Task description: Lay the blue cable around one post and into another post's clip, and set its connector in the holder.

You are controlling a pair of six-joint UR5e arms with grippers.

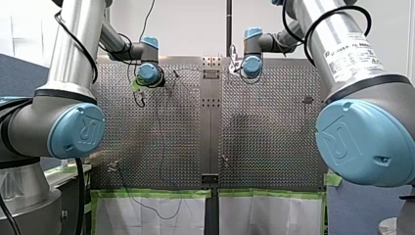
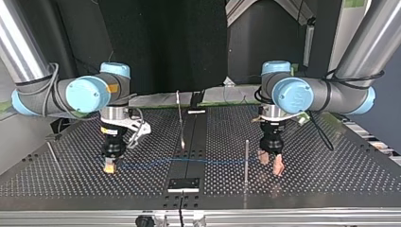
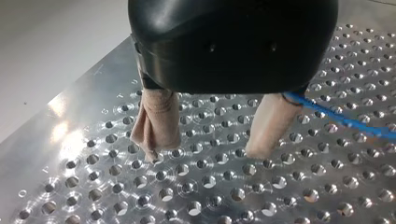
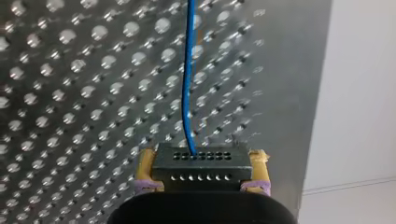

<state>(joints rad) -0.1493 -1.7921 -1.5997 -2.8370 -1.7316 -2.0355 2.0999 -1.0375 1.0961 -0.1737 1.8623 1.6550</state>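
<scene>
As the top view shows, my right gripper [image 2: 109, 164] hangs low over the perforated table [image 2: 331, 179] at that view's left. My left gripper [image 2: 271, 164] hangs at the view's right, at about the same depth.

**Right gripper: pinching the connector.** In the right wrist view the yellow pads [image 4: 145, 164] press on the two ends of the black connector [image 4: 201, 165], whose rows of small holes face the camera. The blue cable [image 4: 188, 79] leaves the connector's middle and runs straight ahead of the gripper over the table.

**Left gripper: spread, holding nothing.**
- In the left wrist view the two beige-padded fingers [image 3: 159, 121] stand apart, with bare table between them and their tips close above the surface.
- The cable [image 3: 345, 122] passes just beside the outer face of one finger, outside the gap.
- Whether the cable touches that finger cannot be told.

**Cable run.** In the top view the cable [image 2: 213, 161] spans the table in a nearly straight line from the right gripper, over the centre strip, to the left gripper.
- A thin upright post [image 2: 246, 161] stands near the left gripper, on the side toward the centre. The cable crosses its line, but on which side, and whether in contact, cannot be told.
- A slanted thin rod [image 2: 180, 120] stands farther back at the centre, apart from the cable.
- A black plate [image 2: 184, 184] lies on the centre strip at the near edge, well apart from the connector.
</scene>
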